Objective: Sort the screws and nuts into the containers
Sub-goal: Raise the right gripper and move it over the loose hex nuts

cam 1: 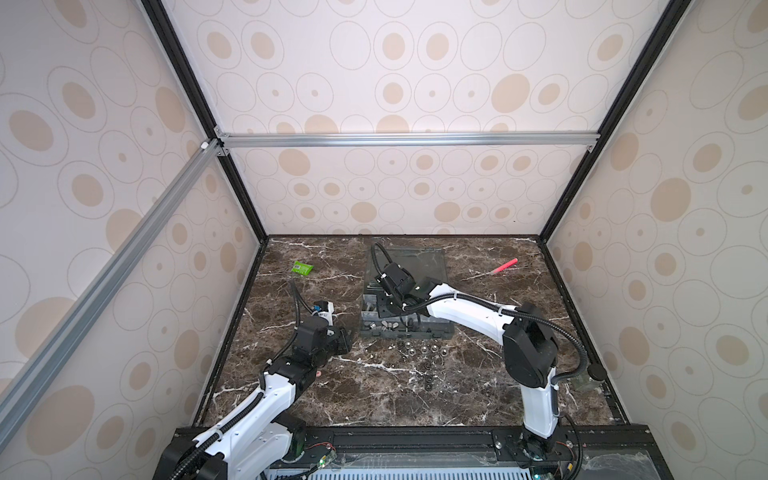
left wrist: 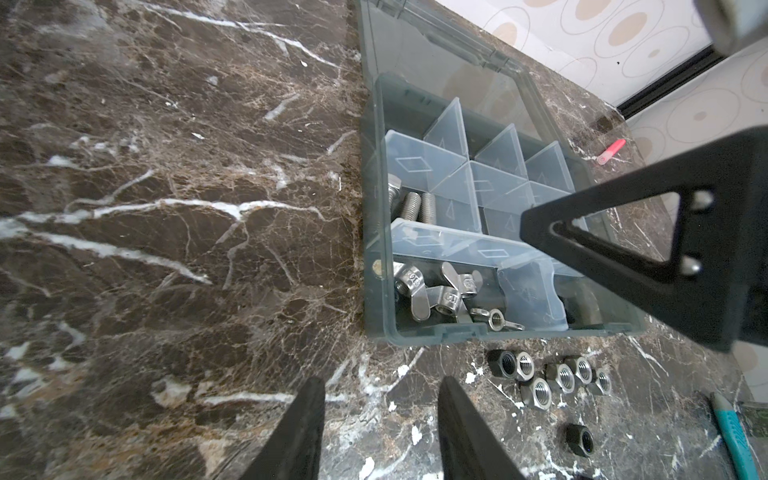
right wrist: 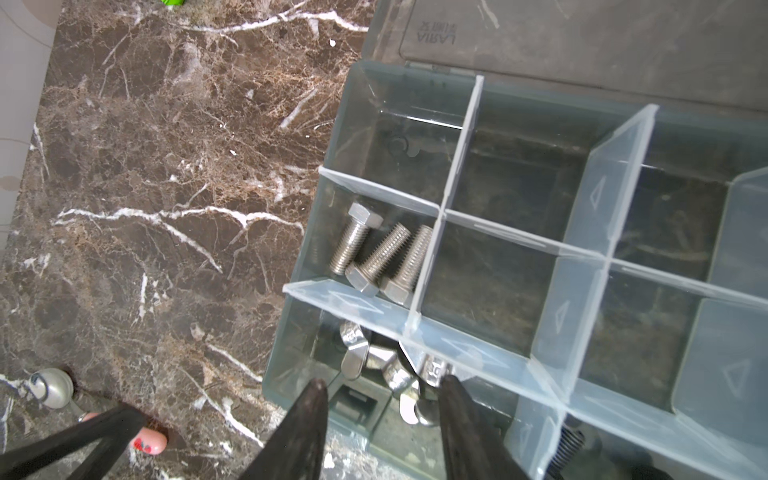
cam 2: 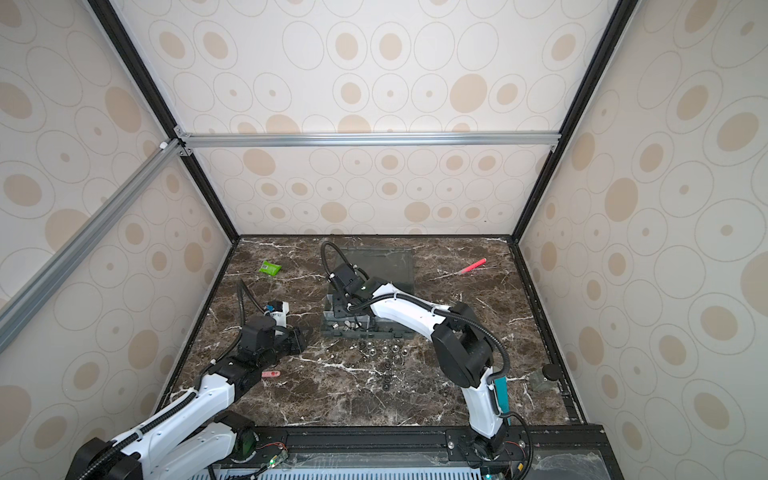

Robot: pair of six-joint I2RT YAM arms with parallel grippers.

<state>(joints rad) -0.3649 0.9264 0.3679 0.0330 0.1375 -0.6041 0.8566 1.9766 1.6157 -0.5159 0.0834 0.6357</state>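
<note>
In 1 cell (right wrist: pixel 399 205), 3 screws (right wrist: pixel 382 253).

Brown white-veined marble table (cam 1: pixel 374 399), grey box (left wrist: pixel 436 332), silver screws (right wrist: pixel 374 257), red pen (cam 1: pixel 503 267)

The marbled table (cam 1: pixel 374 399) carries a grey organizer box (cam 1: pixel 432 331) centrally, with loose nuts (cam 1: pixel 419 351) at its six o'clock, a red pen (cam 1: pixel 503 267) at two and a green packet (cam 1: pixel 302 268) at ten.

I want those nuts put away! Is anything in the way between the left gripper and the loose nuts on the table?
Nothing visible. Only bare marble lies between the left gripper and the loose hex nuts beside the organizer box. Its lid is open, though the right gripper hangs over the wing nuts.
</note>
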